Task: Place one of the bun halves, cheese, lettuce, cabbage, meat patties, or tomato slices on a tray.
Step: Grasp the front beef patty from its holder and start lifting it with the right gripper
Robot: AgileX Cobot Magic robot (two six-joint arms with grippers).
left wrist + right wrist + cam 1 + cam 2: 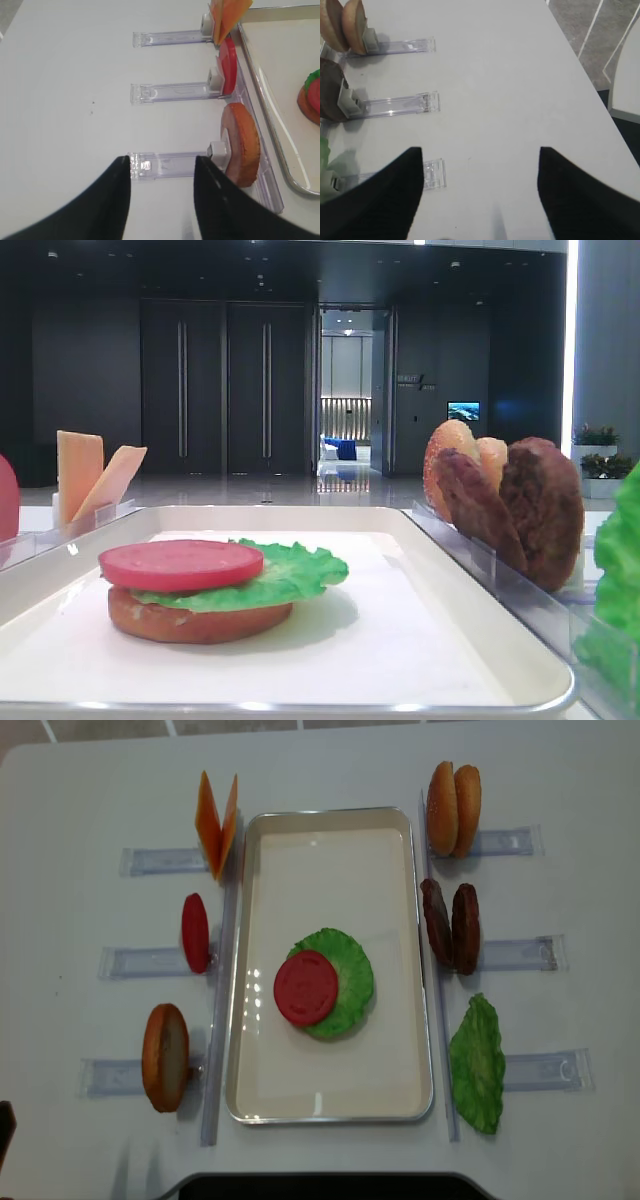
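Observation:
The white tray (pixel 328 1112) holds a stack of a bun half (pixel 195 623), lettuce (pixel 350 982) and a tomato slice (pixel 305 987). Left of it, cheese (pixel 217 825), a tomato slice (pixel 195 932) and a bun half (pixel 165 1056) stand in holders. On the right stand two bun halves (pixel 453 808), two meat patties (pixel 450 925) and lettuce (pixel 477 1063). My left gripper (pixel 161 159) is open over bare table, short of the clear holder beside the bun half (pixel 242 145). My right gripper (pixel 480 150) is open above bare table, holding nothing.
Clear plastic holders (pixel 525 953) stick out sideways from both long sides of the tray. The table's right edge (pixel 590 75) runs close to the right gripper, with floor beyond. A dark bar (pixel 330 1185) lies at the near table edge.

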